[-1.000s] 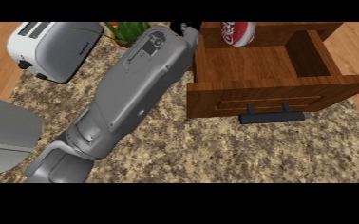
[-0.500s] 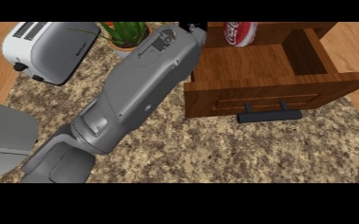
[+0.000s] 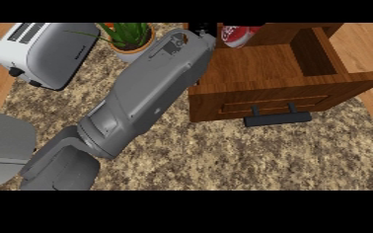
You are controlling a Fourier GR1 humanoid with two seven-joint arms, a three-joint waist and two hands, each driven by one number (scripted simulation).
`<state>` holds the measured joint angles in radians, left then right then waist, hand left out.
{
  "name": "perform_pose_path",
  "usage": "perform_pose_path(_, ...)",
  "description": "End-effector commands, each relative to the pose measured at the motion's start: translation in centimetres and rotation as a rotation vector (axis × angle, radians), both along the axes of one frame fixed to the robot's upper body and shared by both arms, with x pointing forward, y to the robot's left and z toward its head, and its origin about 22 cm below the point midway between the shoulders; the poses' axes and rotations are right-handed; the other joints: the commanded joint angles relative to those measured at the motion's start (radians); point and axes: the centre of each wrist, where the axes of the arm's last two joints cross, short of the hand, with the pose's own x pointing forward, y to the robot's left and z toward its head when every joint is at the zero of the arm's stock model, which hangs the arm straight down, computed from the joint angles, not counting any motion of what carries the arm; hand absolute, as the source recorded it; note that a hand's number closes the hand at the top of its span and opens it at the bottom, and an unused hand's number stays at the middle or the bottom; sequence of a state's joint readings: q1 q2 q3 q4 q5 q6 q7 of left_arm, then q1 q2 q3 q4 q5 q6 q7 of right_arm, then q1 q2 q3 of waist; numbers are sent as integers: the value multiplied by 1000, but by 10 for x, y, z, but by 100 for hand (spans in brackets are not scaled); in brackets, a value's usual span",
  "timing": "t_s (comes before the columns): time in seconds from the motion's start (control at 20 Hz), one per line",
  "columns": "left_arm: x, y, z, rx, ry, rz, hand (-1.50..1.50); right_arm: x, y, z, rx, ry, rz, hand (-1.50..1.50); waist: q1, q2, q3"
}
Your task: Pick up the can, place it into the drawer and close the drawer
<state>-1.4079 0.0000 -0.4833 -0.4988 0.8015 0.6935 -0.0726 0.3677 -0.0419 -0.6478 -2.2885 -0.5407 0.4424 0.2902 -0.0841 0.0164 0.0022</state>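
Observation:
The red can (image 3: 238,33) is held above the open wooden drawer (image 3: 280,64), at its far left corner, with its top cut off by the view's upper edge. My left forearm runs diagonally from the lower left up to the drawer. Only a small black part of my left hand (image 3: 203,28) shows, right beside the can's left side; its grip on the can is hidden. The drawer's black handle (image 3: 280,118) faces the front. My right hand does not show.
A white toaster (image 3: 45,53) stands at the back left. A potted green plant (image 3: 131,35) sits just left of my wrist. A grey rounded shape (image 3: 13,145) lies at the left edge. The counter (image 3: 241,158) is speckled stone.
My left forearm has shifted a little, its lower joint moving slightly up and to the right. The can has moved a little to the left above the drawer, which remains open.

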Motion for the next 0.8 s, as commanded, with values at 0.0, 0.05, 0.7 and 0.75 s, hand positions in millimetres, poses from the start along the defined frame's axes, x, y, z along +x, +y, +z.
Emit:
perform_pose_path(0.0, -1, 5, -23, 37, 4, 33, -150, 3, 6, 4, -13, 8, 9, -150, -7, 3, 0)
perform_pose_path(0.05, 2, -1, -3, 22, 25, 45, -150, 5, -8, 7, -9, 19, -3, -150, -4, 1, 0)
perform_pose_path(0.7, -1, -2, -14, 6, 22, 98, -150, 3, 7, 5, -2, -3, 2, -150, -11, 2, 0)
perform_pose_path(0.75, 0, 0, -17, -1, -8, 80, -150, 4, 10, -1, 9, -18, 2, -150, -3, 1, 0)
